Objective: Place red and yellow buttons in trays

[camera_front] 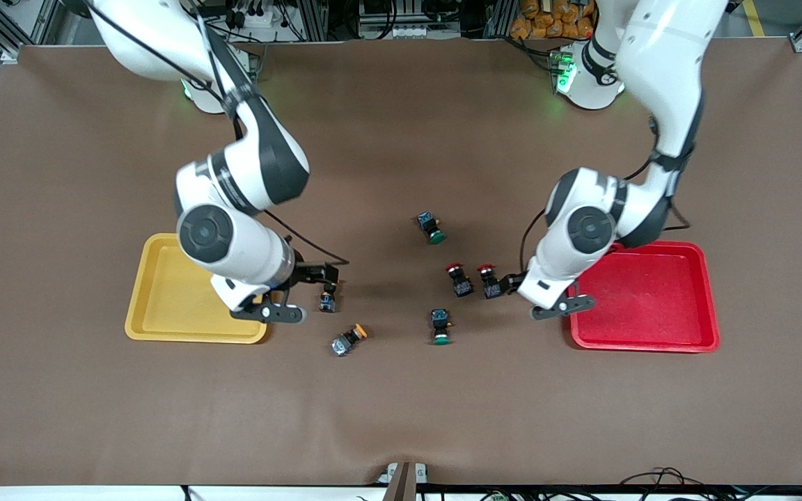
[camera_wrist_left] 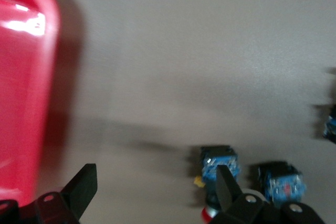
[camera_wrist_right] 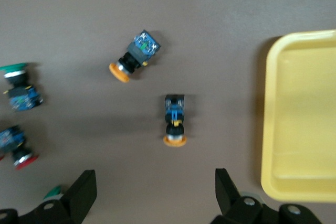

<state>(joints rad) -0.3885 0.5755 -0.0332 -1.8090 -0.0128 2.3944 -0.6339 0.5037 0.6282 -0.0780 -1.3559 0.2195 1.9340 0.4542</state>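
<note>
Two grippers are seen with fingers spread wide and nothing held. The left gripper [camera_front: 505, 284] is low between the red tray [camera_front: 651, 296] and two red buttons, one [camera_wrist_left: 219, 165] just beside a fingertip, the other [camera_front: 459, 280] next to it. The right gripper [camera_front: 317, 289] hangs beside the yellow tray [camera_front: 164, 306], apparently above one yellow button [camera_wrist_right: 174, 116]; the second yellow button [camera_front: 349, 340] lies nearer the front camera. Two green buttons [camera_front: 431, 227] lie mid-table.

Counter [camera_front: 401, 403]: matt brown cloth-like covering, faintly creased. Red tray [camera_front: 651, 296] and yellow tray [camera_front: 164, 299]: smooth glossy plastic.
</note>
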